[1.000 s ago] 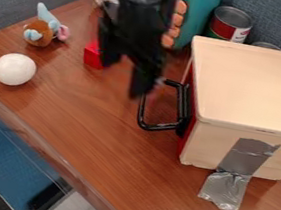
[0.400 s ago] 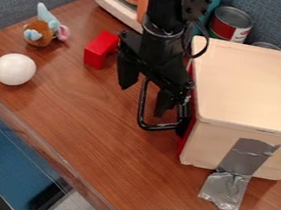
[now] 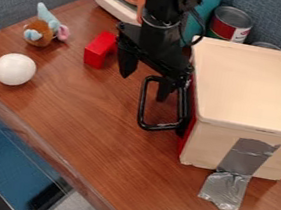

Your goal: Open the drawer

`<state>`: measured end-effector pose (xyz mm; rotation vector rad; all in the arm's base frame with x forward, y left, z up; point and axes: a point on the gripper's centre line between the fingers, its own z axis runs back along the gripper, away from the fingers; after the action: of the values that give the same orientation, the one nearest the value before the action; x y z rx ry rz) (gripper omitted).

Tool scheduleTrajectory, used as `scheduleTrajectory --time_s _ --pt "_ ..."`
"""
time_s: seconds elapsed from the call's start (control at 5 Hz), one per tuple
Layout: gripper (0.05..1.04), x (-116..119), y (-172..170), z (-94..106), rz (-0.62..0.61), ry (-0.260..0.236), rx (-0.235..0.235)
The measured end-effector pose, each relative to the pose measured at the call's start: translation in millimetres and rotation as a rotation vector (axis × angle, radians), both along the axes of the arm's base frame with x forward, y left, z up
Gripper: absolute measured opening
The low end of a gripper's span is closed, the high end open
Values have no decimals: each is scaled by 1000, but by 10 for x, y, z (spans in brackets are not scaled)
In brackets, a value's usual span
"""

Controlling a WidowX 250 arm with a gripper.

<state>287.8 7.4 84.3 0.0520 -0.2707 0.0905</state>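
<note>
1. The drawer, at 3 o'clock, sits closed in a pale wooden box [image 3: 254, 90], its red front [image 3: 186, 135] facing 9 o'clock.
2. The box's front edge slants from just before 12 o'clock toward just before 6, and the drawer's front runs lengthwise with it.
3. Its black handle [image 3: 160, 127], a squared loop near the middle of the view, juts toward 9 o'clock; its outer bar runs from 12 to 6 o'clock.
4. Above the handle, the gripper [image 3: 145, 80] hangs from 12 o'clock, spread wide and gripping nothing. One finger [image 3: 128, 66] is on the 9 o'clock side of the outer bar, the other [image 3: 165, 90] within the loop's outline; whether either touches the handle cannot be told.
5. A red block [image 3: 99, 49] lies at 11 o'clock, a plush toy [image 3: 40, 32] at 10 and a white egg [image 3: 14, 69] at 9 on the wooden table [image 3: 91, 134].
6. A can [image 3: 230, 24] stands behind the box at 1 o'clock; silver tape [image 3: 226, 184] runs down the box's side onto the table at 4.
</note>
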Motion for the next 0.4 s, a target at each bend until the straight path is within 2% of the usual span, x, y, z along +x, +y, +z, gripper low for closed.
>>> scheduleTrajectory --time_s 0.2,0.4 --pt "998 4 64 -67 45 14 -8" --pt "998 -6 74 -220 74 58 -30"
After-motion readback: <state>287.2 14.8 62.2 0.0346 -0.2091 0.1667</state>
